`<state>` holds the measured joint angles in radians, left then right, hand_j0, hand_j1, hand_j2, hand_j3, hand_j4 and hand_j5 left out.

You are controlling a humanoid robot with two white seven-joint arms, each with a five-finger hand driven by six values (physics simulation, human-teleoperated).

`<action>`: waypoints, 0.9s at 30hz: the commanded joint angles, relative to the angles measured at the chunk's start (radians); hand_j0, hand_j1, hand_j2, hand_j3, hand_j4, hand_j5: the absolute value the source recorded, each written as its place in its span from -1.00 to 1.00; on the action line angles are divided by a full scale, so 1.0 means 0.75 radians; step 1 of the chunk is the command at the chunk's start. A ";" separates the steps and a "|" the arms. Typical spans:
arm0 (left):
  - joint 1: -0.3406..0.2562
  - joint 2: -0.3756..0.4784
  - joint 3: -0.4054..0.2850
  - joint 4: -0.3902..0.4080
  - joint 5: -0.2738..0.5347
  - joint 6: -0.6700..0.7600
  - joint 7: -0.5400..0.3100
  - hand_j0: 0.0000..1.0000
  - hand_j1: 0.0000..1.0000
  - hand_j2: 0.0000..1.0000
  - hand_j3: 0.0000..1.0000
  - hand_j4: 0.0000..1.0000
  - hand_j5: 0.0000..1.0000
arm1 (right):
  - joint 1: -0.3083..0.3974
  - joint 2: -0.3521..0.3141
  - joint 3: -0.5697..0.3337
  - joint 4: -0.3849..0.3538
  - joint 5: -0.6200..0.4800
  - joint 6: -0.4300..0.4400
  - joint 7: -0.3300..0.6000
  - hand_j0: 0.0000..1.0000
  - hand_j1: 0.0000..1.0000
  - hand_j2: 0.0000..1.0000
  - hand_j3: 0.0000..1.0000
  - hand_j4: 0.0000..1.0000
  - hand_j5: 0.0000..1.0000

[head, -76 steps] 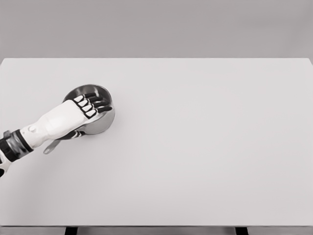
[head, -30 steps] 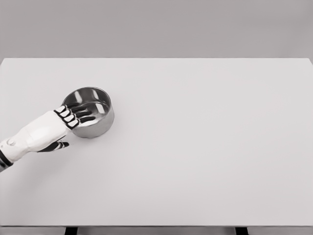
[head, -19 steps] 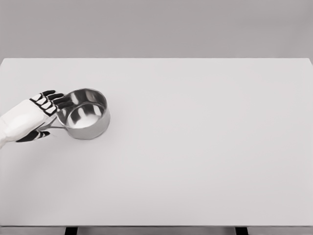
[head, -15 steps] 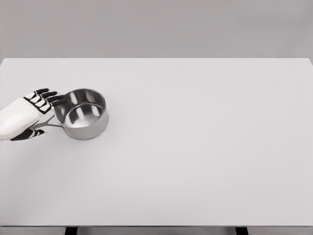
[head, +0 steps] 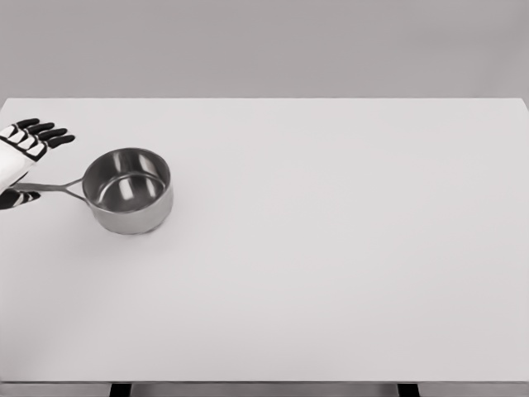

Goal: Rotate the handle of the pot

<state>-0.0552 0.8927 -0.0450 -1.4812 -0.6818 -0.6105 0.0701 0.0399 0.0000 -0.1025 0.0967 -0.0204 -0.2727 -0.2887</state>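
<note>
Left hand point(head: 21, 157) (fingers spread) over pot point(head: 128, 190) handle point(head: 54, 187), contact perhaps, no grip apparent.

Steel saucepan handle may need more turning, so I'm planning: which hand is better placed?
Left. The left hand, fingers spread, sits by the steel saucepan's handle; no right arm shows.

A wide white table point(head: 331, 248) fills most of the head view, its far edge running straight across below a grey backdrop and its near edge showing two dark legs underneath. On its left part stands a shiny steel pot point(head: 128, 190), upright and open at the top, with nothing visible inside. The pot's thin handle point(head: 54, 187) points left toward the table's left edge.
</note>
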 commanded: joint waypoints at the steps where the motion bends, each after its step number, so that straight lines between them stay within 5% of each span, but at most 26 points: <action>1: -0.002 0.000 0.001 0.026 0.005 0.000 0.001 1.00 1.00 1.00 1.00 1.00 1.00 | 0.000 0.000 0.000 0.000 -0.001 0.000 0.000 1.00 1.00 1.00 1.00 1.00 1.00; 27: -0.115 -0.022 -0.018 0.124 -0.009 0.000 -0.003 1.00 1.00 1.00 1.00 1.00 1.00 | 0.000 0.000 0.000 0.000 -0.001 0.000 0.000 1.00 1.00 1.00 1.00 1.00 1.00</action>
<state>-0.1411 0.8745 -0.0592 -1.3899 -0.6951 -0.6105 0.0668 0.0399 0.0000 -0.1025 0.0967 -0.0205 -0.2727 -0.2884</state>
